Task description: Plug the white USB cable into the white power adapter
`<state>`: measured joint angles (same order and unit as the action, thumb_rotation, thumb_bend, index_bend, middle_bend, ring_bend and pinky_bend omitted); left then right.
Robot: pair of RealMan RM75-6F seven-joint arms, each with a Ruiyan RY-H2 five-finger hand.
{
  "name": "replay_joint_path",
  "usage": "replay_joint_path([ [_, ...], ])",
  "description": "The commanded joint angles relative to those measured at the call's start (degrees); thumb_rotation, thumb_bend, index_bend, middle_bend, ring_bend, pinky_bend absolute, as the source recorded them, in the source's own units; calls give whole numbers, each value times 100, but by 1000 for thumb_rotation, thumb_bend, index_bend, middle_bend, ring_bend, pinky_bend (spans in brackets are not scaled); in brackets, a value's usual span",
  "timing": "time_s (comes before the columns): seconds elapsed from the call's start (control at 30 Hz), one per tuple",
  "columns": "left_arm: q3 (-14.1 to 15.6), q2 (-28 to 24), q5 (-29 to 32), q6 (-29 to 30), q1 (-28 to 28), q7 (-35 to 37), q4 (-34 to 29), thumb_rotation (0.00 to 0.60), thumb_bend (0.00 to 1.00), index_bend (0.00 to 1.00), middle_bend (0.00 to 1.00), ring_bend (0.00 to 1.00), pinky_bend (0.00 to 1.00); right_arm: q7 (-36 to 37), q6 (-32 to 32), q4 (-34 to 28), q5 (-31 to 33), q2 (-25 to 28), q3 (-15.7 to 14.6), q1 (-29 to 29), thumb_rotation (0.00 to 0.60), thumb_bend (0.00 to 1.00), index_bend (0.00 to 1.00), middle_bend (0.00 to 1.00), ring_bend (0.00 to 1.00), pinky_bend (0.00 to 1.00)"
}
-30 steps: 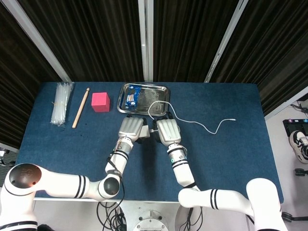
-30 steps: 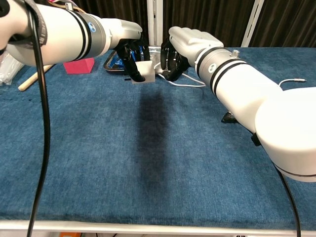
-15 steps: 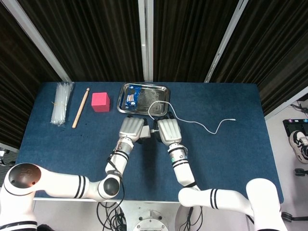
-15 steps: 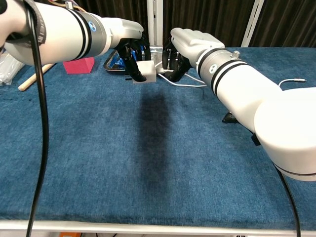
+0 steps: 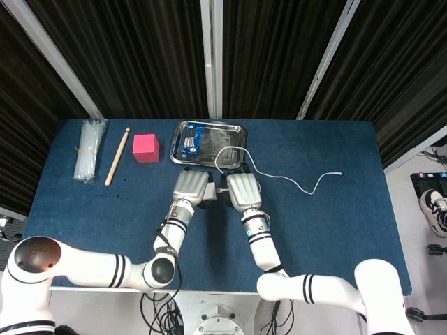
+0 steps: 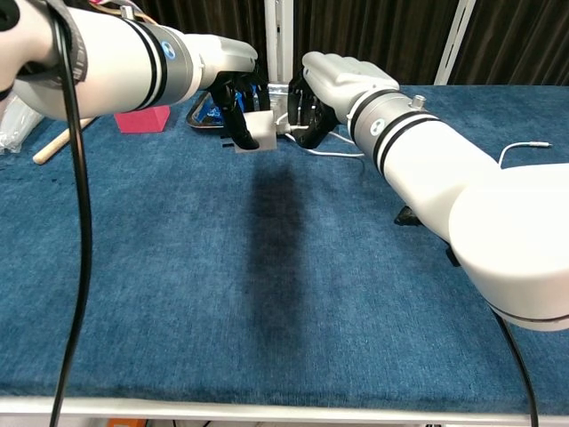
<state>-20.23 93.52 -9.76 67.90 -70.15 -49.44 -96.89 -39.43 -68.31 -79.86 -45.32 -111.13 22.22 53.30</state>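
My left hand (image 5: 191,186) (image 6: 233,84) holds the white power adapter (image 6: 258,131) above the blue table, near its middle. Close on its right, my right hand (image 5: 242,190) (image 6: 322,89) pinches the plug end of the white USB cable (image 6: 290,130) right at the adapter's side. Whether the plug sits inside the port is hidden by the fingers. The cable (image 5: 293,181) loops behind the right hand and trails right across the cloth to its free end (image 5: 339,174). In the head view the adapter shows only as a sliver between the two hands.
A metal tray (image 5: 230,134) with a blue packet (image 5: 191,142) stands just behind the hands. A pink block (image 5: 146,147), a wooden stick (image 5: 117,155) and a bundle of clear tubes (image 5: 89,149) lie at the back left.
The two hands have hardly moved, with the cable's plug still close up against the adapter. Both stay above the table's middle.
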Motion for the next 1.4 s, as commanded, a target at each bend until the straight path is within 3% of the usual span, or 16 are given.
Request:
replay_joint_path([
  [0.03,-4,1,6,0,-1,-1,-2,600,269,466,539,438,183,-5,2,9,-3,-16,-3,5,600,376,551,469,328,122],
  [0.7,-5,-19,8,-38,34,57,7,600,268,466,539,437,184,13,12,46,-61,-106,-6,3,600,366,540,469,327,122],
  [0.93,89,-100,-201,-9,169,193,-39,600,269,466,537,437,184,44,-18,-248,-74,127,-72,-157,600,199,215,396,274,117],
  [1.17,474,-268,-892,-3,586,586,-51,600,269,449,517,424,173,-21,-83,-903,-107,763,-310,-493,600,162,72,268,181,85],
  [1.23,649,-362,-1137,-50,743,700,-50,600,271,429,494,391,153,-46,-109,-1159,-148,1036,-411,-614,600,157,21,210,121,54],
  [1.4,1081,-565,-1535,-278,1054,848,38,600,275,335,385,255,62,21,-212,-1699,-355,1689,-604,-902,600,153,0,172,81,30],
])
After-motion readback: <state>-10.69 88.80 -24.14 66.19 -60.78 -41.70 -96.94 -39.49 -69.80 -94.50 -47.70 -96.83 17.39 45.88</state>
